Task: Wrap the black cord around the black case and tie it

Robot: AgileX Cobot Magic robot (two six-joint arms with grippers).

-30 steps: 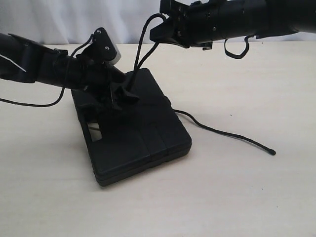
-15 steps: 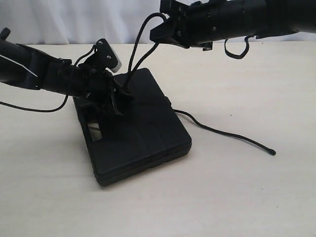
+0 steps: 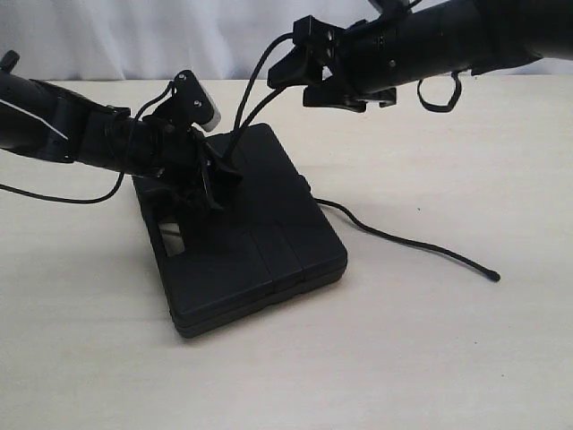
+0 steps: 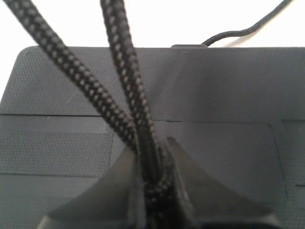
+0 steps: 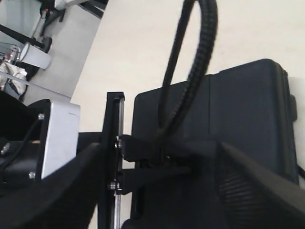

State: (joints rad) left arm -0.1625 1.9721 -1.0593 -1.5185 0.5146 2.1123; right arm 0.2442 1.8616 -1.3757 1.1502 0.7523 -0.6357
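The black case [image 3: 260, 242] lies flat on the table. My left gripper [image 3: 219, 175] sits on the case's top and is shut on two strands of the black cord [image 4: 119, 62], pinned between its fingertips [image 4: 152, 162] over the case [image 4: 214, 95]. From there the cord rises in a loop [image 3: 255, 81] to my right gripper [image 3: 300, 72], which is open above the case's far edge. In the right wrist view the loop [image 5: 202, 71] stands between the spread fingers [image 5: 159, 176], with the case [image 5: 248, 109] below. The cord's free end trails right to a sealed tip [image 3: 493, 277].
The beige table [image 3: 430, 358] surrounds the case. A thin glossy robot cable [image 3: 54, 193] sags below the left arm. A strap loop [image 3: 434, 90] hangs under the right arm. A white curtain backs the scene.
My right gripper has opened its fingers off the top of the cord loop and shifted slightly right. The left gripper holds still on the cord.
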